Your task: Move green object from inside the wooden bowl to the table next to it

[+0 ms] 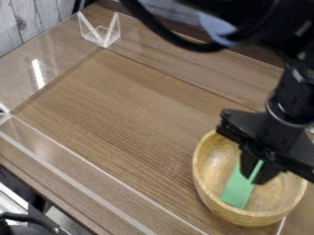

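Table (110, 119) edge beside bowl (218, 195); fingers (254, 169) at green block (238, 188)

No readable text on show here!
Look across the whole view and there's not a word, label, brand, number or sign to be made out, not on the wooden bowl (205, 184), not on the green object (237, 191), not on the table (117, 115), nor on the dark robot arm (273, 101).
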Action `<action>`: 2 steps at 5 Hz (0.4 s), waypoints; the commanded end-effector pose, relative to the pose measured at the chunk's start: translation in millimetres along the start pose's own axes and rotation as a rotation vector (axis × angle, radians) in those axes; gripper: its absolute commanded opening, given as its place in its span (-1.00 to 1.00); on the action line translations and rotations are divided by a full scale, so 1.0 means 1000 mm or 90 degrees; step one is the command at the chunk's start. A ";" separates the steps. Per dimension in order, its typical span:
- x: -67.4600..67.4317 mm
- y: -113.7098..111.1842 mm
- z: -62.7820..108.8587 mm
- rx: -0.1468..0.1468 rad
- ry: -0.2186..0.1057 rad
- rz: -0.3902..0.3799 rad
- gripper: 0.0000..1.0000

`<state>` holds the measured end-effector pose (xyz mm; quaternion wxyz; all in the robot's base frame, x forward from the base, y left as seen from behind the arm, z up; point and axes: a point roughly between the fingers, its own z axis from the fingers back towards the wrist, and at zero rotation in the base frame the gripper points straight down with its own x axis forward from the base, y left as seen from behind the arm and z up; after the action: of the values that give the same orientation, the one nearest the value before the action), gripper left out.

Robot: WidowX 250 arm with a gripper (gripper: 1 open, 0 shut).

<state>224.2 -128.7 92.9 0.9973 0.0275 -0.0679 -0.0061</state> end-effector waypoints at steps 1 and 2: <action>0.013 0.007 0.043 -0.023 -0.051 0.021 -1.00; 0.026 0.026 0.074 -0.025 -0.079 0.057 -1.00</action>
<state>236.0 -104.3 156.8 0.9934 0.0170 -0.1080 0.0358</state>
